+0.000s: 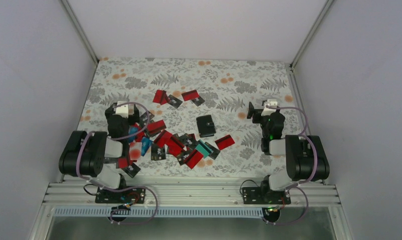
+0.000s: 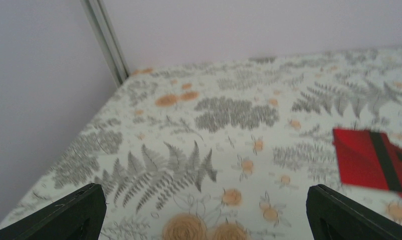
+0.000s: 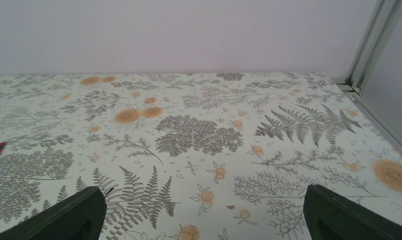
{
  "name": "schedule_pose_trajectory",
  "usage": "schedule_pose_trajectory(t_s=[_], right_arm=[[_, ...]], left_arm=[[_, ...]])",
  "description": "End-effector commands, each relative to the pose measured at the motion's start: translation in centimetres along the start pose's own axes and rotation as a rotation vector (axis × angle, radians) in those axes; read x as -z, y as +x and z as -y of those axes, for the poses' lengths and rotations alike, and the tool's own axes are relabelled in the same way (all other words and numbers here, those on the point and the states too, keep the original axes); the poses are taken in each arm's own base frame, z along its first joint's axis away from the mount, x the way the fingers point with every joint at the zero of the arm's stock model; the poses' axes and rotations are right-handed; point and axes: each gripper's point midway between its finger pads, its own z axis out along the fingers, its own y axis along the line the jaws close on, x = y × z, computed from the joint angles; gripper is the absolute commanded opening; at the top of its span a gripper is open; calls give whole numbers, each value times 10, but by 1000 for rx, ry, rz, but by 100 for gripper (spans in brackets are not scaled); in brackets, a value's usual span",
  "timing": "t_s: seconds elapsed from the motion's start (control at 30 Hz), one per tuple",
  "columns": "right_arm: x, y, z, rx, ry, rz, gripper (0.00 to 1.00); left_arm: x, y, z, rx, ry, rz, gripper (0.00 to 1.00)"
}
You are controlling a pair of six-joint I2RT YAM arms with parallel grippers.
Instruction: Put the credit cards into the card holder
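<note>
In the top view the card holder [image 1: 206, 125] lies flat near the middle of the frame, its long axis running nearly top to bottom with a slight tilt. It lies between the two arms, closer to the right one, and to the left of the right gripper [image 3: 204, 222]. The credit cards [image 1: 174, 147] are strewn from the lower left up toward the centre, and the thickest heap is just beside the left gripper [image 2: 206, 222]. We judge the left arm better placed for a card and the right arm for the holder. Both pincers are spread wide and hold nothing.

The left wrist view shows a red card [image 2: 364, 157] with a black stripe at mid right. White print on the black cards is too small to read, and we see no brand.
</note>
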Motion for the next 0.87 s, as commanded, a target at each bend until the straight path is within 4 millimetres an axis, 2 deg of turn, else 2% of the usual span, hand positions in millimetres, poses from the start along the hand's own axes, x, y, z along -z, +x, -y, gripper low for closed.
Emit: schedule_pose_trajectory(t_s=[0.0, 0.83], right_arm=[[2, -20, -4, 28, -35, 93, 100], [2, -19, -11, 43, -81, 86, 100]], left_arm=[[-3, -20, 9, 14, 78, 107, 100], [-3, -19, 9, 11, 79, 102, 100]])
